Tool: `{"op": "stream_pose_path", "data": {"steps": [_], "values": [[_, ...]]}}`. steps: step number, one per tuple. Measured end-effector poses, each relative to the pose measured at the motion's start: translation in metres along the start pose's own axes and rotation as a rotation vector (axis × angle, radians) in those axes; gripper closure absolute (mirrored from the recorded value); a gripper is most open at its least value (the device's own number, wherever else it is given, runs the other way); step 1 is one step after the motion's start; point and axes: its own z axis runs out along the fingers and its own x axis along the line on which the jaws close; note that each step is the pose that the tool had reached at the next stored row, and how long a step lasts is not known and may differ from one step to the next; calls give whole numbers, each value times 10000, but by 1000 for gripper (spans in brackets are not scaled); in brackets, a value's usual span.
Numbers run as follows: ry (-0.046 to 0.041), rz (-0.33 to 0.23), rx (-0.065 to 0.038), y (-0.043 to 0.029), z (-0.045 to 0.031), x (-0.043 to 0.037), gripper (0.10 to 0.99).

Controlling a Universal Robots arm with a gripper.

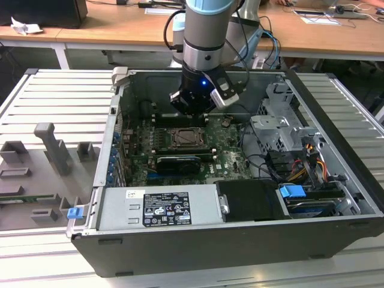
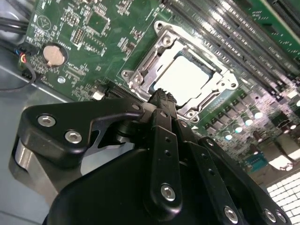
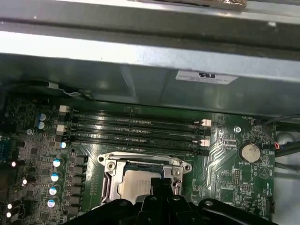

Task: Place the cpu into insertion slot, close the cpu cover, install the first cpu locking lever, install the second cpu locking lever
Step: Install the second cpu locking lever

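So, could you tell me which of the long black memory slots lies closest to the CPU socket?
The memory slot bordering the cpu cover, last in the parallel row; the other slots lie further off, towards the case wall.

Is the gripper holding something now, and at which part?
Nothing. The black gripper is shut with bare fingertips above the socket; the pale square cpu lies seated under the silver-grey metal cpu cover.

cpu [image 2: 187,77] in insertion slot [image 2: 140,77], cover [image 2: 220,79] closed
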Motion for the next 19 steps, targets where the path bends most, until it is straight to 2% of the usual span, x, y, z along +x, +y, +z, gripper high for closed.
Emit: {"op": "stream_pose_path", "data": {"steps": [3, 6, 19], "values": [[0, 0, 0, -69, -6, 7, 980], [0, 1, 0, -109, -9, 10, 980], [1, 0, 8, -196, -10, 18, 980]]}}
